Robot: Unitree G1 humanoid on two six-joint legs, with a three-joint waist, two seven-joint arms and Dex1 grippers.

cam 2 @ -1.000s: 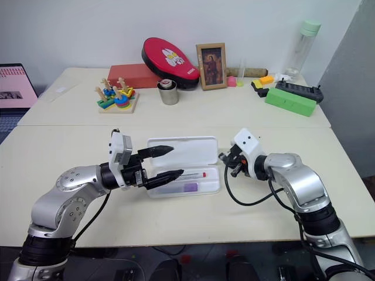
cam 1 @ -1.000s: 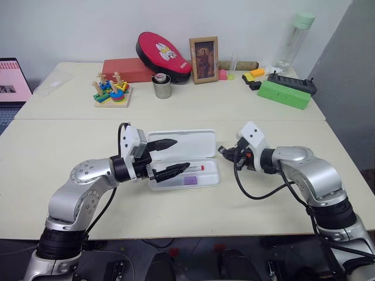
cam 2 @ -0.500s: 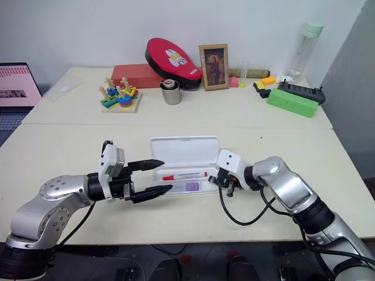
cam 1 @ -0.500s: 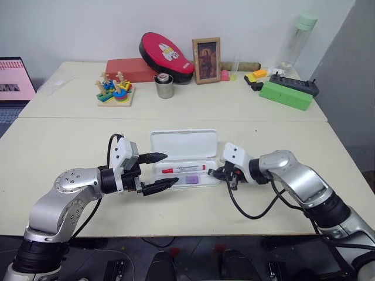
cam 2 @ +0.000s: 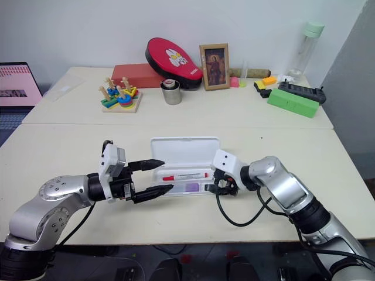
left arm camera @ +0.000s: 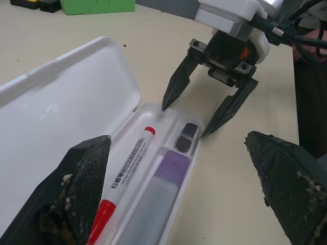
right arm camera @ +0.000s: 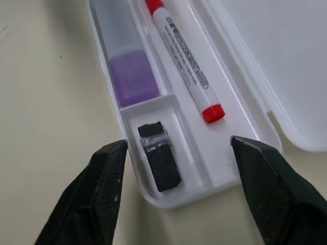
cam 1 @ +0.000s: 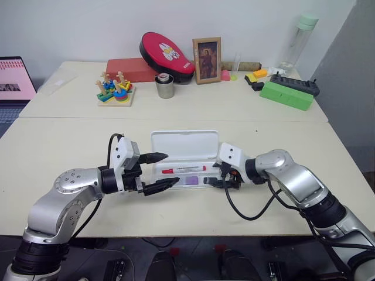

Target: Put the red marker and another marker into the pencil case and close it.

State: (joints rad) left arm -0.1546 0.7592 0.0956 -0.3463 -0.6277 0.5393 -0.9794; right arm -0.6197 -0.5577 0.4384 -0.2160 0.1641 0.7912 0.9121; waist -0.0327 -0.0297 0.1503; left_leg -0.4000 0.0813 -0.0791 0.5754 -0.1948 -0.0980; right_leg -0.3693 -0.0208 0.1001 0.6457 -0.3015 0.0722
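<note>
Cut off at the far left edge: a laptop (cam 1: pixel 13 79) with a pink screen. Partly hidden behind the left gripper (cam 1: pixel 162 172): the near left end of the pencil case (cam 1: pixel 186 144), a flat white plastic box with rounded corners, lid thrown open and lying flat on its far side, set on the near half of the pale table (cam 1: pixel 58 140). Left gripper held low just left of the case, black fingers spread wide, empty, tips reaching over the tray's left end. Inside the tray, along the far compartment: the red marker (right arm camera: pixel 182 56), slim, white barrel with small print too fine to read, red cap at one end and red tail at the other. In the near compartment: the purple marker (right arm camera: pixel 134 76), short and chunky, lilac, its other half pale and hard to make out. In a small pocket at the right end: a tiny black stub (right arm camera: pixel 159 155). Right gripper (cam 1: pixel 216 175) at the tray's right end, fingers apart and straddling that corner, pinching nothing, markers just left of its tips.
</note>
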